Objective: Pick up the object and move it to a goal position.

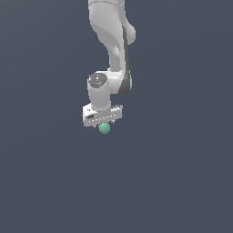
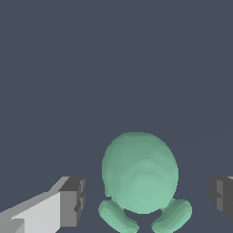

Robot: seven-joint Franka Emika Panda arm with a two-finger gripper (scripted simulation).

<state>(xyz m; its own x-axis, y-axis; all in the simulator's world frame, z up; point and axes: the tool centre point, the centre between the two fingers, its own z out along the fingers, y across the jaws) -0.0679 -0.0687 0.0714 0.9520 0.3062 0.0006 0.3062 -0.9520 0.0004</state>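
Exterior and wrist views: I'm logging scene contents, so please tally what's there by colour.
Mint-green: 1, the ball, which has two small lobes in the wrist view.
White and grey: 1, the arm with its gripper, fingers apart on either side of the ball.
Total: 2.

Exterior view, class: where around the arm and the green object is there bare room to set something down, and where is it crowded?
Bare grey ground lies on both sides of the arm and all across the stretch below the green object. The only crowded spot is right under the gripper. In the wrist view its fingers flank the object with gaps on both sides.
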